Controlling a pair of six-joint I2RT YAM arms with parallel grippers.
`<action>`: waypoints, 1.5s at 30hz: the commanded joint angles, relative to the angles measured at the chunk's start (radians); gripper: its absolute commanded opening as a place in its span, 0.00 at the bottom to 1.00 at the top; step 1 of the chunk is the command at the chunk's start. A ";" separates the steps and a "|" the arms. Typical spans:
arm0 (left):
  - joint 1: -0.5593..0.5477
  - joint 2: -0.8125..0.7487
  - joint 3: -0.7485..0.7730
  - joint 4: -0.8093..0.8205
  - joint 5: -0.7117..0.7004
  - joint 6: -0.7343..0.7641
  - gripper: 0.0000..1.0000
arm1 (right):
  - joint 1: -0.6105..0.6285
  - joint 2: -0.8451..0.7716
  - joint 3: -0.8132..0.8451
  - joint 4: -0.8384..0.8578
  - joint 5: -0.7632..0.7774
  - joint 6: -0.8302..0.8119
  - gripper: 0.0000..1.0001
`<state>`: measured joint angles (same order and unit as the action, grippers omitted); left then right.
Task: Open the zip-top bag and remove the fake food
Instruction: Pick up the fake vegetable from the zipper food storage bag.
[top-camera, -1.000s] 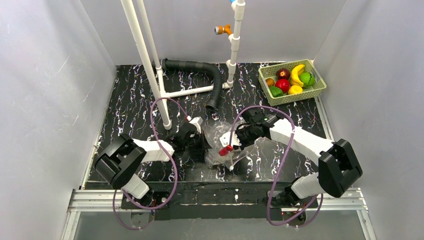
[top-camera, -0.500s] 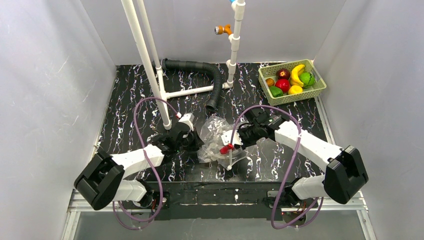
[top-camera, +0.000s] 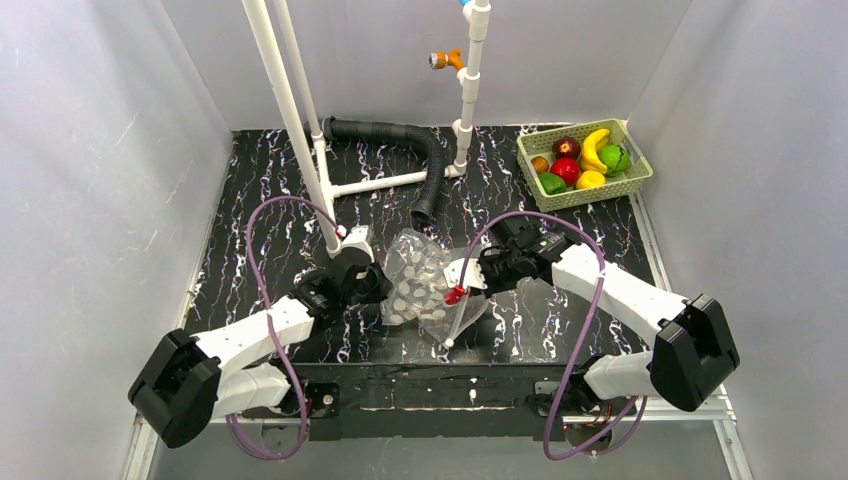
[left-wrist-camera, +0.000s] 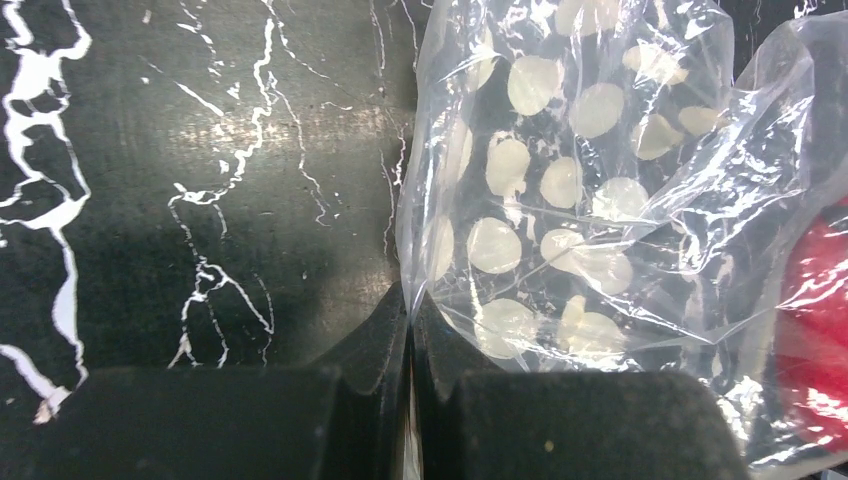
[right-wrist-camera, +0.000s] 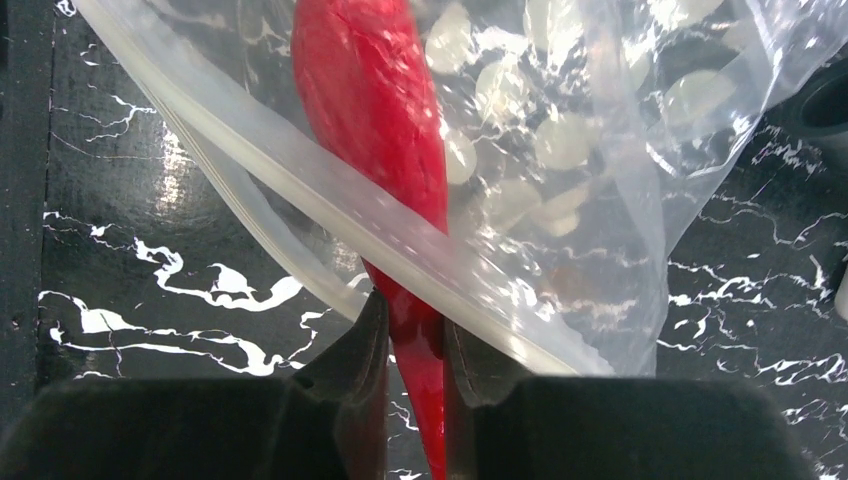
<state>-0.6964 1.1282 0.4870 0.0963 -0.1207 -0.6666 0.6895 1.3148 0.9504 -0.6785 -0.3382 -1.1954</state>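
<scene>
Between grey walls (top-camera: 90, 150), marbled tabletop (top-camera: 260, 190), bag (top-camera: 415, 280)

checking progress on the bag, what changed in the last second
The left hand, shut on the edge of the zip-top bag, pulled left, and the bag spread out, its dots now showing. The right hand stayed roughly put, clamped on the red chili at the bag's mouth. The green basket and its fruit did not move.

1 zip-top bag (top-camera: 415, 285); 1 red chili (right-wrist-camera: 375, 120); 1 green basket (top-camera: 585, 200); 7 fake food pieces (top-camera: 566, 170) in it.
</scene>
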 joint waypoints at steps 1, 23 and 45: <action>0.003 -0.052 0.031 -0.088 -0.079 -0.007 0.00 | 0.005 -0.013 -0.011 0.026 0.041 0.036 0.07; 0.004 -0.131 -0.013 -0.088 -0.165 -0.051 0.00 | -0.055 -0.069 -0.076 -0.048 -0.010 0.093 0.07; 0.004 -0.133 -0.043 -0.033 -0.152 -0.054 0.00 | -0.371 -0.194 -0.126 -0.035 -0.180 0.181 0.07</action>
<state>-0.6964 1.0077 0.4641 0.0292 -0.2543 -0.7181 0.3962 1.1465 0.8013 -0.7120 -0.4141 -1.0782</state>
